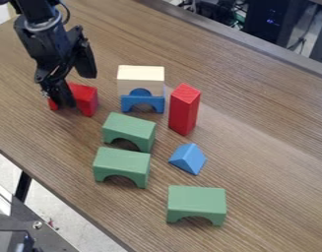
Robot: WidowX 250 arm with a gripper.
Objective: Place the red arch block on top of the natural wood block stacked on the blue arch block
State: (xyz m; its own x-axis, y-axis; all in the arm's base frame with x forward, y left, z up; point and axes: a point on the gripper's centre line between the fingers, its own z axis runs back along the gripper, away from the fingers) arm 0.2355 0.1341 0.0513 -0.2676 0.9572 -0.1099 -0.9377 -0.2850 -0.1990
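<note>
My gripper: I, the black gripper (63, 101), am in the upper left part of the view, pointing down to the table (255, 142).
My opening: I cannot tell if it is wide, narrow or closed around something.
Red block at me: the lying red block (86, 100) is directly at my tip. I cover the middle of it, so one small part shows at the left of me and a bigger part at the right. If I touch it or hold it, I cannot say.
Pale and blue pieces: to the right of this block there is a cream block (140, 76), with a blue half-round piece (141, 92) and a blue arch (127, 103) at its lower side. How they rest on each other, I cannot tell.
Tall red block: the upright red block (183, 110) stands just beside them, on their right.
Green arches: the first green arch (129, 129) is below the blue arch in the view; the second green arch (121, 161) is just below the first. The third green arch (197, 198) is well apart, at the lower right.
Blue wedge: the blue triangular block (187, 159) lies between the tall red block and the third green arch.
</note>
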